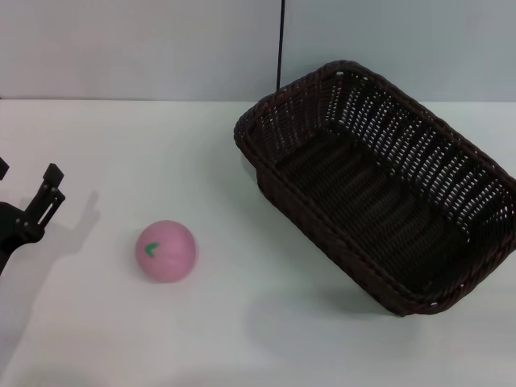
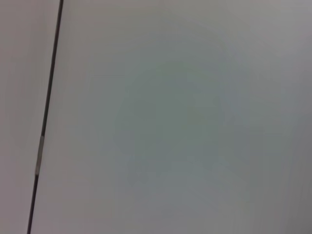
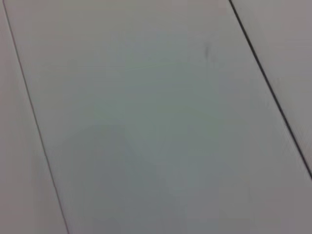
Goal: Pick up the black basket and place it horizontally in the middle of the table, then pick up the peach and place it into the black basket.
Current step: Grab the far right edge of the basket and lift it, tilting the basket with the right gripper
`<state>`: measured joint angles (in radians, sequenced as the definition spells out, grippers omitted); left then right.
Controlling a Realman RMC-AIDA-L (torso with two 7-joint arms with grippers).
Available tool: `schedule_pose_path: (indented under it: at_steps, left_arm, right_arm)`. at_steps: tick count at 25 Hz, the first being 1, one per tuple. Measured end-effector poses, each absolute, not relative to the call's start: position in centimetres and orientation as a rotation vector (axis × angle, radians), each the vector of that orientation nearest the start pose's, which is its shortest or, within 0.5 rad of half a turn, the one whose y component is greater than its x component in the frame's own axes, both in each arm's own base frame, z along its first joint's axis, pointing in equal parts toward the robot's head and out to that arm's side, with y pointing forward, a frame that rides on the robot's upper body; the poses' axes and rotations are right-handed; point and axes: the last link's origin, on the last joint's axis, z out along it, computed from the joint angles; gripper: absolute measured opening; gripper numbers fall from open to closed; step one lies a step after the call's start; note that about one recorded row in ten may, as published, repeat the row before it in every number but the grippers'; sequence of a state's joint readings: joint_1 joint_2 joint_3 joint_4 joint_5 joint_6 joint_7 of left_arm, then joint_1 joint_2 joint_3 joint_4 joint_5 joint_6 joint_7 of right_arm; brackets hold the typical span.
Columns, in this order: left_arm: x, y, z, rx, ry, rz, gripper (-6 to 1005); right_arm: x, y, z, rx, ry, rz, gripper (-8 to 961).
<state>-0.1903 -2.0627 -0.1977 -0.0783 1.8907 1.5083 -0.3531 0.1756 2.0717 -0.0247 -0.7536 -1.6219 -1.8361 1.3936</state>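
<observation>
Table (image 1: 242, 339): white, plain.
Black basket (image 1: 379, 185): right side, set diagonally, empty.
Peach (image 1: 165, 251): left of basket, apart.
Left gripper (image 1: 28, 211): far left edge, jaws' state unclear.

dark brown-black woven basket (image 1: 379, 193); pink peach (image 1: 166, 251), green leaf mark; white table (image 1: 161, 161).

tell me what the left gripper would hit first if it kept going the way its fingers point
The white wall behind the table, apparently: the left gripper points up and away over bare table, missing the peach. Depth is unclear.
</observation>
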Motion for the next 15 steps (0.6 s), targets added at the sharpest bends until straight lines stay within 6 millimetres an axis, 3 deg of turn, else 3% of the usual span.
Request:
schedule_pose_path:
  at_steps: [8,11,12,15]
  left_arm:
    - [-36.3,22.2,-1.0,-1.666,-0.595,-0.842,830]
    - [-36.3,22.3,-1.0,-1.667,-0.595,-0.839,829]
    - [-36.3,22.3,-1.1,-1.668,-0.598,-0.838,829]
    - [-36.2,22.3,-1.3,-1.671,-0.602,-0.839,829]
  right_arm:
    - [34.0,23.1,18.7,-1.938,0.852,0.955,590]
    - [32.4,24.8,20.2,-2.03,0.991,0.784,589]
    - [31.4,26.0,20.6,-2.077,1.072,0.651,589]
    - [30.2,27.4,20.8,-2.122,1.129,0.514,589]
